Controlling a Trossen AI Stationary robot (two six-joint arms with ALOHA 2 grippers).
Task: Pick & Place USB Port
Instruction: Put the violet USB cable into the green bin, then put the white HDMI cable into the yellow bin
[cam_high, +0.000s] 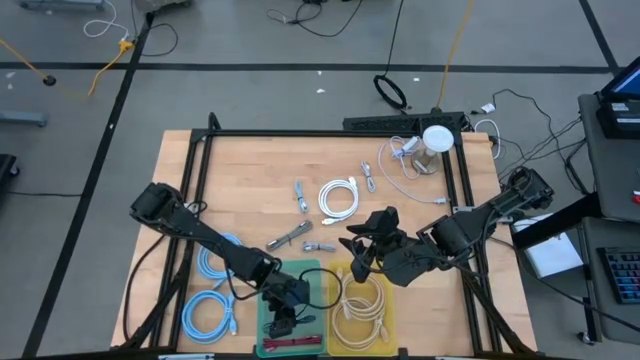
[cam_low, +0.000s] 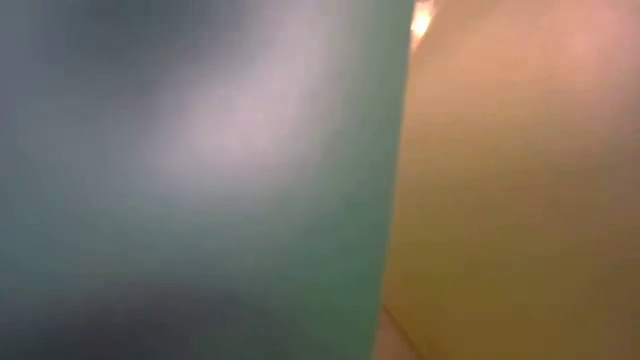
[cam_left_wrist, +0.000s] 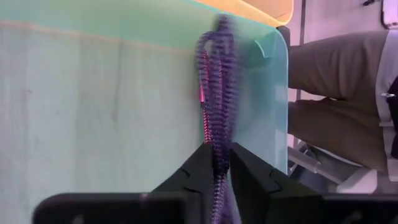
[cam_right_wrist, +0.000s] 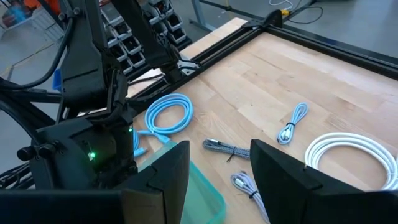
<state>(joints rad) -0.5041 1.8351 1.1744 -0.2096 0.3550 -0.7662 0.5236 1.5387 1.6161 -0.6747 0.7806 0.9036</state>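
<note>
One purple braided cable (cam_left_wrist: 216, 93) crosswise in green bin (cam_left_wrist: 93, 106), pinched by left end effector (cam_left_wrist: 217, 167); right end effector (cam_right_wrist: 217, 180) spread.

Two bins, one green (cam_high: 322, 272) and one yellow (cam_high: 386, 300); two blue cable coils (cam_high: 210, 255); one white coil (cam_high: 338, 197); two cream coils (cam_high: 360, 305); two arms

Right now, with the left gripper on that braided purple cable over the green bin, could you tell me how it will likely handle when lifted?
The purple cable runs in doubled strands from the left gripper, so it is probably floppy and will sag. It looks thin, likely light. Its ribbed braid may help against slipping. Loose loops could catch the green bin wall.
</note>
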